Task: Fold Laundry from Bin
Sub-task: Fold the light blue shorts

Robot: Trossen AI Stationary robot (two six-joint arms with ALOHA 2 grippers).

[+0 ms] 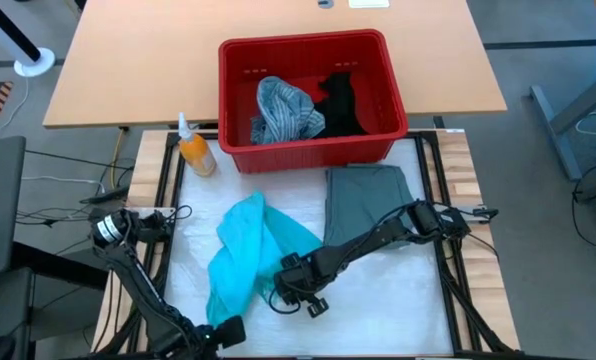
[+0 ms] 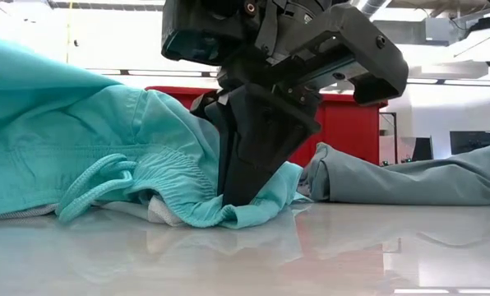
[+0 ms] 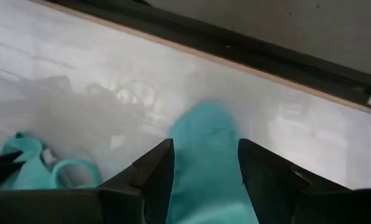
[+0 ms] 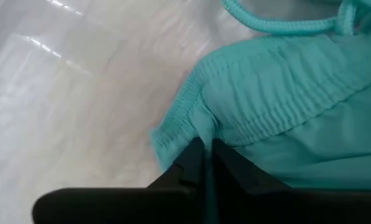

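A turquoise garment (image 1: 250, 252) lay crumpled on the white table (image 1: 378, 310), its elastic waistband (image 4: 260, 118) and drawstring (image 2: 97, 187) toward the near edge. The right gripper (image 1: 300, 290) was down at that waistband, its fingers (image 4: 198, 168) pressed together with a fold of the turquoise cloth pinched between them; in the low view its dark body (image 2: 261, 123) stood on the tabletop against the fabric. The left gripper (image 1: 221, 330) was at the garment's near end by the table's front edge, its two fingers (image 3: 154, 174) spread apart with turquoise cloth lying between them; whether they touched the cloth could not be told. Just beside the turquoise piece, on the right half of the table, a grey-green garment (image 1: 368, 200) lay flat and roughly rectangular, partly under the right arm (image 1: 378, 238). Behind both, at the table's far edge, sat the red bin (image 1: 308, 95), holding a blue-grey striped shirt (image 1: 281, 108) on its left and a black garment (image 1: 340, 102) on its right. An orange bottle (image 1: 194, 150) with a white spray top stood near the bin's left front corner. A wooden table (image 1: 138, 60) extended beyond the bin.
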